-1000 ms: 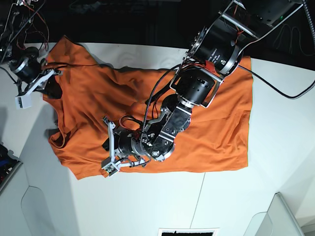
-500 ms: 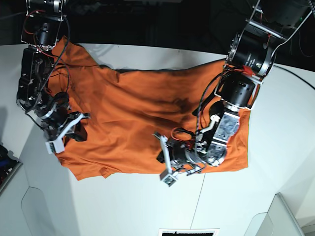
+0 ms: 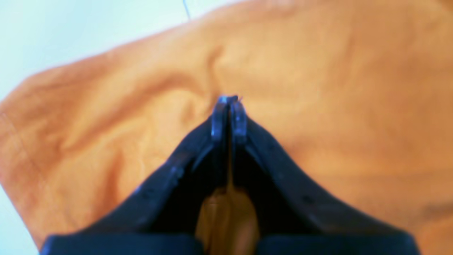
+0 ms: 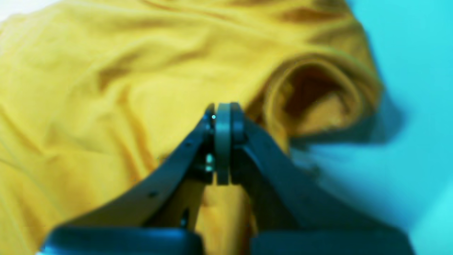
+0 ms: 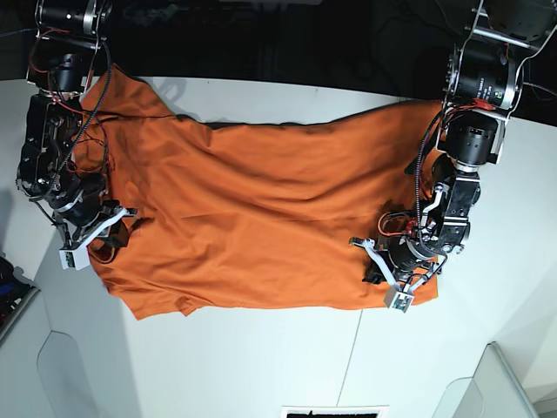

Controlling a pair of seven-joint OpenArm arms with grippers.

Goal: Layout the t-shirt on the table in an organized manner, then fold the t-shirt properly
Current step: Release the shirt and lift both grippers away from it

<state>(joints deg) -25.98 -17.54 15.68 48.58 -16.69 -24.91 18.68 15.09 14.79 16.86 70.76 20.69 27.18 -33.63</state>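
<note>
The orange t-shirt (image 5: 252, 218) lies spread across the white table (image 5: 261, 366). My left gripper (image 5: 372, 272) is shut, its tips low over the shirt near the lower right corner. In the left wrist view its closed tips (image 3: 229, 101) meet over creased orange cloth (image 3: 318, 88); no cloth shows between them. My right gripper (image 5: 106, 244) is shut at the shirt's left edge. In the right wrist view its tips (image 4: 223, 108) sit over the cloth (image 4: 88, 88), beside a round fabric opening (image 4: 315, 95).
The table's dark seam (image 5: 352, 348) runs toward the front edge and shows in the left wrist view (image 3: 185, 9). Grey bin edges stand at the lower left (image 5: 13, 309) and lower right (image 5: 500, 379). A black-and-white marker (image 5: 335, 411) lies at the front edge.
My left gripper swept right across the shirt from its lower left to its lower right corner. My right gripper moved down the left edge. The shirt lies flatter.
</note>
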